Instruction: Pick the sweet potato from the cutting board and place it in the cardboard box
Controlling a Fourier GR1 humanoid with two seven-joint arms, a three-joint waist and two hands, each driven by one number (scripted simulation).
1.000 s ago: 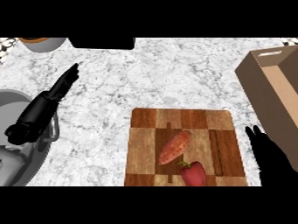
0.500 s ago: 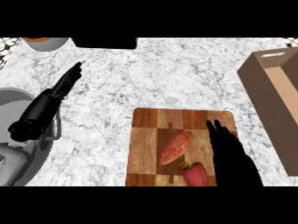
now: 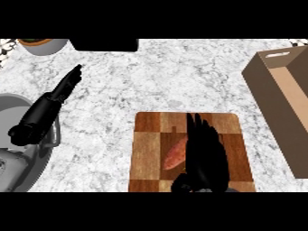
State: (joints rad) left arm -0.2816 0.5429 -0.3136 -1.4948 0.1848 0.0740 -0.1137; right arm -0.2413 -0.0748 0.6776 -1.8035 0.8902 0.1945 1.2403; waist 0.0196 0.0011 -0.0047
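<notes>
We see the sweet potato (image 3: 175,153) lying on the cutting board (image 3: 153,149) in the lower middle of the frame, an orange, elongated shape slanted along the board, with its right side hidden under the right robot hand (image 3: 206,155). That robot hand comes in from the lower edge and lies over the board's centre, its black fingers stretched straight toward the top of the frame and fanned slightly; it is open, and we cannot tell whether it touches the sweet potato.

The left robot hand (image 3: 63,88) shows at the upper left, fingers straight and pointing up and to the right, open and holding nothing, with its grey forearm running down to the lower left corner.

The cardboard box (image 3: 296,113) stands at the right edge of the frame, well apart from the board, a long open-topped brown box with a handle slot in its far end wall.

The board is a checkered pattern of light and dark wood. The surface (image 3: 149,81) is white marble with grey veins. A grey bowl (image 3: 46,45) sits at the upper left, just beside a black object (image 3: 104,44) at the top edge.
</notes>
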